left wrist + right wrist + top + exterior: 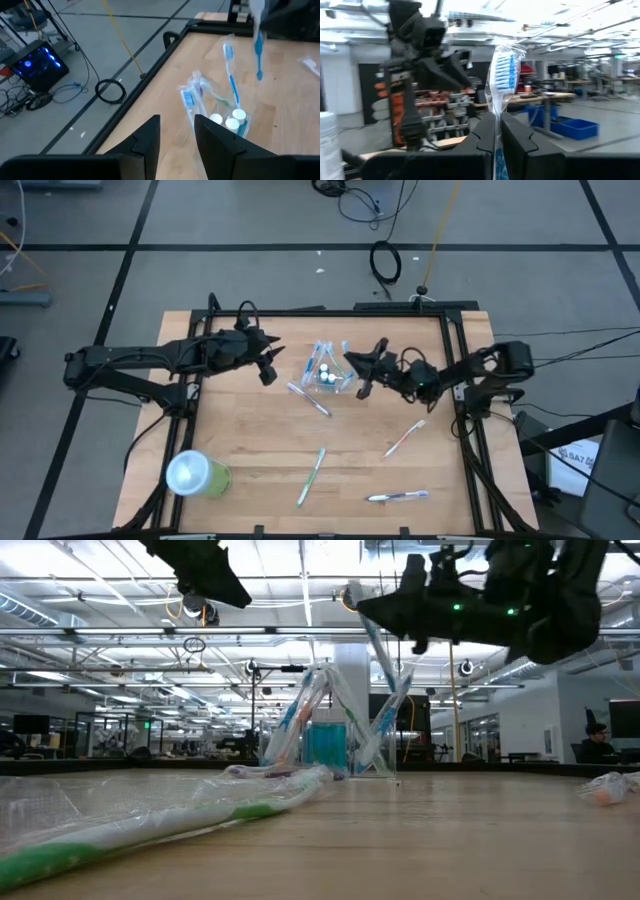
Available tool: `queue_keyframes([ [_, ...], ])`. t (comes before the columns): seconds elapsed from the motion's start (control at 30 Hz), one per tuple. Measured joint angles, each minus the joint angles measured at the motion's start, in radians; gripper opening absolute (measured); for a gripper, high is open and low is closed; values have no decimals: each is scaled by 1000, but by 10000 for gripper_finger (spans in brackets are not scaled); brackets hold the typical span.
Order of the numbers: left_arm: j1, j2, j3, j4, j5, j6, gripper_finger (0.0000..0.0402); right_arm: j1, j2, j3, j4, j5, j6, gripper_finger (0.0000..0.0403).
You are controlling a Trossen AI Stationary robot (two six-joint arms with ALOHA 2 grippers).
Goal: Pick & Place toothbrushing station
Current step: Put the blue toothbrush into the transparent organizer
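A small clear cup [326, 376] stands at the table's far middle with several wrapped toothbrushes leaning in it and white-capped tubes [227, 120] inside; it also shows in the low view [326, 745]. My right gripper [354, 366] is just right of the cup and above it, shut on a wrapped blue toothbrush [504, 70]. My left gripper [268, 370] hovers left of the cup, open and empty [176, 135]. Several more wrapped toothbrushes lie flat on the wood: [310, 400], [312, 475], [405, 438]. My right gripper pinches the wrapped blue toothbrush between its two fingers on the handle just below the head [496, 122]. The bristle head stands out beyond the fingertips. The rest of the handle [258, 50] hangs down, lifted clear above the cup.
A lime-green tumbler [196, 475] with a pale round top lies at the near left corner. Another toothbrush [398, 496] lies near the front edge at the right. A black frame [455, 350] rims the table.
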Motion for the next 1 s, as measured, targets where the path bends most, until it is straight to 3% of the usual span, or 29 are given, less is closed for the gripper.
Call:
queue_keyframes([
  [0.27,-3,-2,0,-2,5,1,127,-8,118,100,-3,-1,-50,8],
  [0.53,-14,-2,0,-2,5,-15,127,-13,217,118,-16,30,-60,8],
  [0.63,-20,-2,0,-2,5,-16,127,-15,223,117,-39,84,-78,8],
  [1.0,-21,-2,0,-63,-5,-45,127,-6,222,116,-197,82,-64,9],
])
